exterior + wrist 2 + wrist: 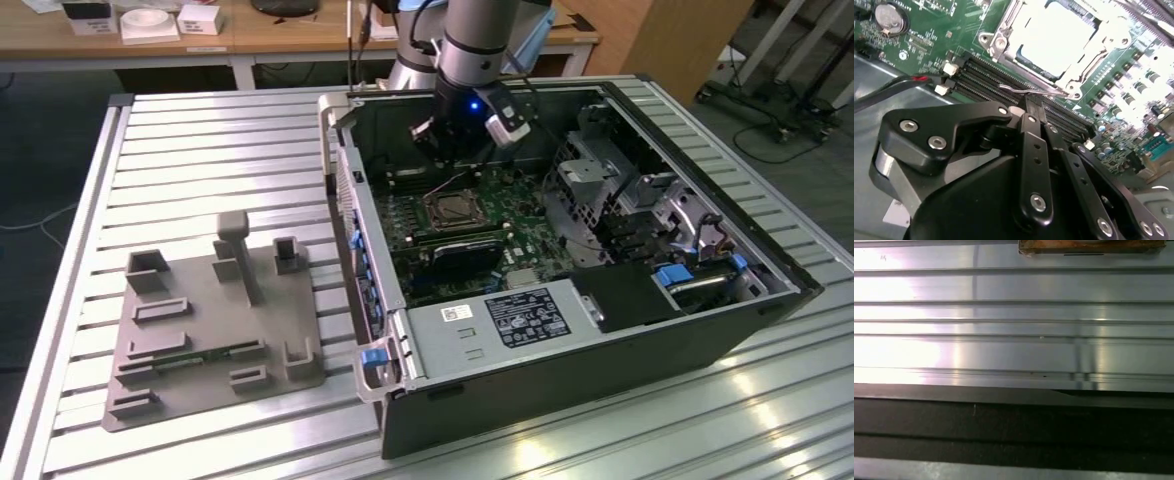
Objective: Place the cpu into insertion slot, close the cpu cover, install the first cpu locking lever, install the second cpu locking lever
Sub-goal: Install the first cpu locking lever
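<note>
The arm reaches down into the open computer case (pixel 574 330), and the end effector (pixel 458 160) hangs over the green board just behind the insertion slot (pixel 454 209). In the second wrist view the cpu (pixel 1054 37) lies flat in that slot, its bright metal top showing through the cut-out of the cpu cover (pixel 1005 27), which lies down around it. A thin wire lever (pixel 1034 90) runs along the slot's edge, between it and the long black memory slots (pixel 989 75). The end effector (pixel 1033 104) has its fingers drawn together, with the tips right at this lever; whether they touch it I cannot tell.

A coin battery (pixel 889 17) sits on the board well off to one side, and a red and black cable (pixel 899 85) crosses the case floor near the black linkage. A labelled power supply (pixel 534 315) and a metal drive cage (pixel 601 170) crowd the case around the board.

The case lies on a ribbed aluminium bench (pixel 200 130), beside a grey tray (pixel 214 320) of upright holders on the exterior view's left. Behind stands a wooden desk (pixel 307 35) with white boxes (pixel 147 20). The first wrist view looks across the bench slats (pixel 1014 315).
</note>
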Robot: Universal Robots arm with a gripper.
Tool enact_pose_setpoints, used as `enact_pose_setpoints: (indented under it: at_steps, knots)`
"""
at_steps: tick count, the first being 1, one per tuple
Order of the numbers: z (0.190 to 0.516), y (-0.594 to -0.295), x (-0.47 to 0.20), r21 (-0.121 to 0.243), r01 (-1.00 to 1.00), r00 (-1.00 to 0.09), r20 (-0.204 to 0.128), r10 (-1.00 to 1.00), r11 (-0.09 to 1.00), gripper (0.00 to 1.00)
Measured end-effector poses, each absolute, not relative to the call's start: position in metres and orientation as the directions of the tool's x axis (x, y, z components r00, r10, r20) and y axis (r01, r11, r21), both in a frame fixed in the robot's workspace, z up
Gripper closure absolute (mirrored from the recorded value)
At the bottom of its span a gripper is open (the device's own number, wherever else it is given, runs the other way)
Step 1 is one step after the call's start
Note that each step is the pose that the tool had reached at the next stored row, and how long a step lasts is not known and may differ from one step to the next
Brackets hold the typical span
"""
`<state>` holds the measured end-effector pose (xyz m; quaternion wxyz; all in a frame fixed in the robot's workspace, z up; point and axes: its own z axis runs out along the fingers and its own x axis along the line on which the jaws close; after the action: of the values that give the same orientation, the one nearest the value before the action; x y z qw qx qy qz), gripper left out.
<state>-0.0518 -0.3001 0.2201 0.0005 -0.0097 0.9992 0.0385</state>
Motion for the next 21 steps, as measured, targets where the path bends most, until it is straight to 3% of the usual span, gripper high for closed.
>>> enact_pose_setpoints:
  at_steps: [4, 10, 17, 21]
  knots:
    - [0.2197, -0.3011, -0.0517, 0.056, -0.020, -1.000, -0.001, -0.019, 0.998, 0.90]
    - [0.2197, -0.3012, -0.0525, 0.056, -0.019, -1.000, -0.001, -0.019, 0.998, 0.90]
    - [0.2195, -0.3012, -0.0527, 0.119, -0.019, -1.000, -0.002, -0.019, 0.993, 0.90]
    - [0.2187, -0.3012, -0.0527, 0.121, -0.019, -1.000, -0.002, -0.019, 0.992, 0.90]
